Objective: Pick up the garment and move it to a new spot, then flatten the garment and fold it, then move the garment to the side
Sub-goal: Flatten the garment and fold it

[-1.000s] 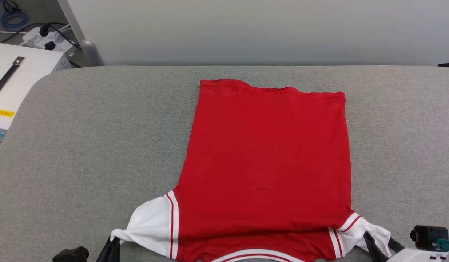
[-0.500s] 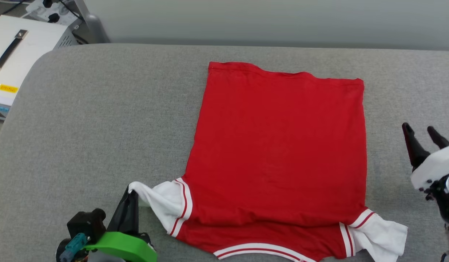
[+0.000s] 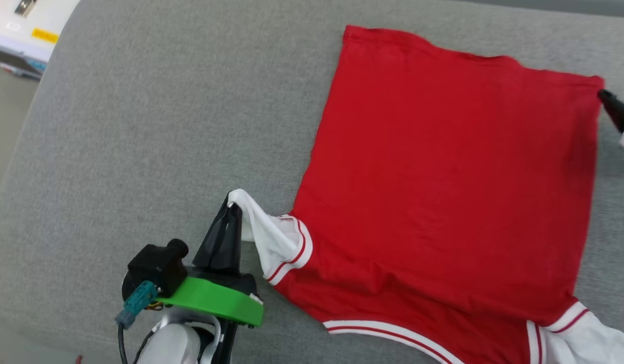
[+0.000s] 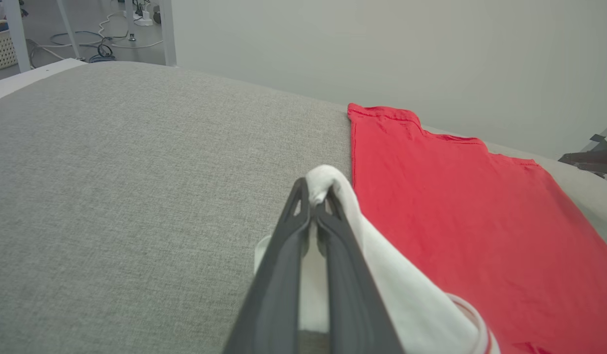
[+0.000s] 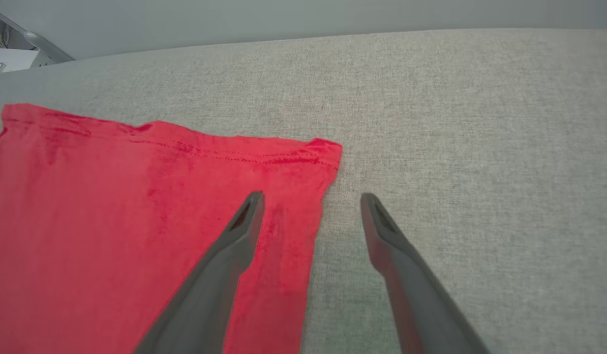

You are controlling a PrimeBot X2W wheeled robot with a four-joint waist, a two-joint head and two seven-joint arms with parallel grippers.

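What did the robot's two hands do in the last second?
The right gripper let go of its white sleeve, opened, and reached to the far hem corner of the red white-sleeved jersey T-shirt. The left gripper stays shut on the other sleeve. Shirt still lies flat.

The left gripper (image 3: pixel 234 205) sits at the lower left of the head view above a green-collared wrist. Its two dark fingers (image 4: pixel 284 255) are pressed together, pinching a white sleeve fold of the garment (image 3: pixel 443 177). The right gripper (image 5: pixel 311 199) is extended at the far right, with its fingers spread wide and holding nothing.
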